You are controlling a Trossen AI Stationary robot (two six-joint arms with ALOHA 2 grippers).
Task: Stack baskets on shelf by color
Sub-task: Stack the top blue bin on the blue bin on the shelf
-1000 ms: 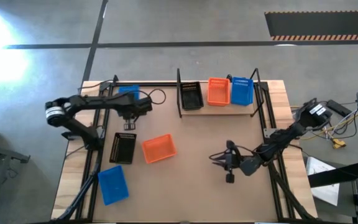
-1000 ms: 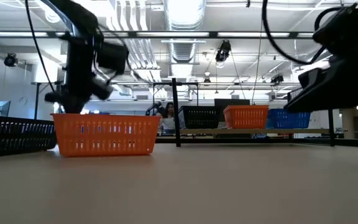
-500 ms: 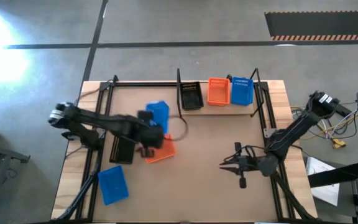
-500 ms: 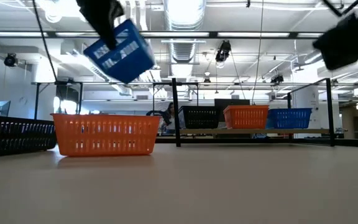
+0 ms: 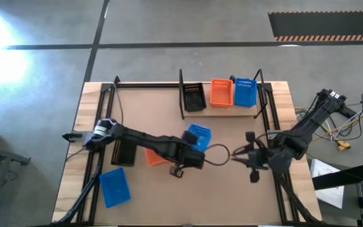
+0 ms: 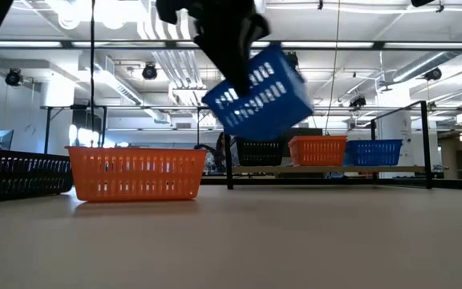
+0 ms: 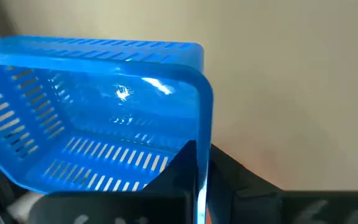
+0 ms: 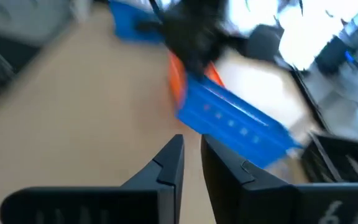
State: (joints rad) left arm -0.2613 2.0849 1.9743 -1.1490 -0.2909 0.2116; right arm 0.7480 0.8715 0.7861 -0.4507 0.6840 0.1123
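Note:
My left gripper (image 5: 191,151) is shut on a blue basket (image 5: 198,137), held in the air over the middle of the table. The basket shows tilted high in the low view (image 6: 261,91). My right gripper (image 5: 235,153) is slightly open and empty, right of that basket, pointing toward it. The shelf (image 5: 222,111) at the far edge bears a black basket (image 5: 194,98), an orange basket (image 5: 221,93) and a blue basket (image 5: 245,93) side by side. An orange basket (image 5: 151,157), a black basket (image 5: 125,151) and a blue basket (image 5: 114,186) rest on the tabletop at the left. My left gripper pinches the rim of one of the blue basket's side walls (image 7: 199,163), one finger (image 7: 178,169) inside the basket and one (image 7: 232,177) outside. The basket is lifted clear of the table and hangs tilted (image 6: 261,91).
The shelf's black uprights (image 5: 182,94) and the table's black frame rails (image 5: 99,157) stand at the far and side edges. A cable loops (image 5: 216,154) from the left wrist. Bare tabletop lies at the middle and near right (image 5: 232,195).
My left gripper has lifted the blue basket from the table's far left and carried it toward the right and near edges, over the orange basket, to the middle of the table. The basket has tipped in the air. My right gripper has gone slightly toward the far edge.

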